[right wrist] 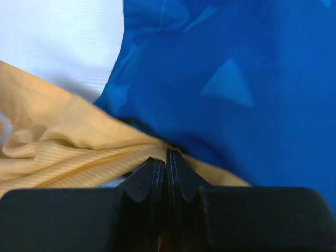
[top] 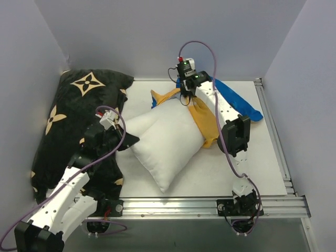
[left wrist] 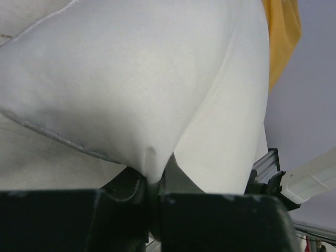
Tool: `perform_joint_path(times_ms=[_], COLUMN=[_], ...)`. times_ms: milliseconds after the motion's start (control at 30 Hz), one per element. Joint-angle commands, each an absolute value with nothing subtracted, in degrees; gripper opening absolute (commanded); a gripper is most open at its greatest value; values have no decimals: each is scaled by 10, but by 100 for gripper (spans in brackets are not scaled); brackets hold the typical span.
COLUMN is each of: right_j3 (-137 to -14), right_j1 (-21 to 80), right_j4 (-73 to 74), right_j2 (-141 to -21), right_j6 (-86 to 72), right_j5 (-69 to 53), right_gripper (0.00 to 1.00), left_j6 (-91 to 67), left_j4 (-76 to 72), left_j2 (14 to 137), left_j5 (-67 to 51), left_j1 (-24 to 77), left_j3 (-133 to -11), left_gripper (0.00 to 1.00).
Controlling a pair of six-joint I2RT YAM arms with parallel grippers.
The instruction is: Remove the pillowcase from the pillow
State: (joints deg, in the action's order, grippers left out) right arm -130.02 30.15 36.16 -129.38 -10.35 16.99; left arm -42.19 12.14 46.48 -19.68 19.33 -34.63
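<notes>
Blue/yellow pillowcase bunched at far-right edge of pillow, pinched tight in R gripper at far corner. L gripper clamped on opp left corner. Prob needs pulling rightward, away from L.

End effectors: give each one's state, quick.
Left end effector: closed, pinching the white pillow.
Right end effector: closed on the pillowcase, yellow inner side.
</notes>
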Motion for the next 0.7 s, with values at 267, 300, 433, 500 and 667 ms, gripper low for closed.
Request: perform_joint_path(times_ms=[267, 300, 433, 500, 667], right_j3=[-1181, -1173, -1155, -1158, -1072], right_j1=[108, 110, 166, 183, 197], right_j4=[347, 339, 316, 321, 315], right_j2=[-1179, -1165, -1130, -1119, -1011], right_j6=[-236, -230, -198, -190, -204], right_j5=[147, 114, 92, 84, 53], right_gripper=[0, 0, 18, 30, 79], left_j6=[-341, -352, -371, -363, -358], left_j4=[280, 253, 211, 214, 221], left_j2=[527, 546, 645, 677, 758], left_j5=[-199, -200, -157, -139, -105], left_j1=[-66, -69, -55, -55, -54], left_j3=[-489, -511, -575, -609, -700], left_gripper=[0, 0, 0, 0, 0])
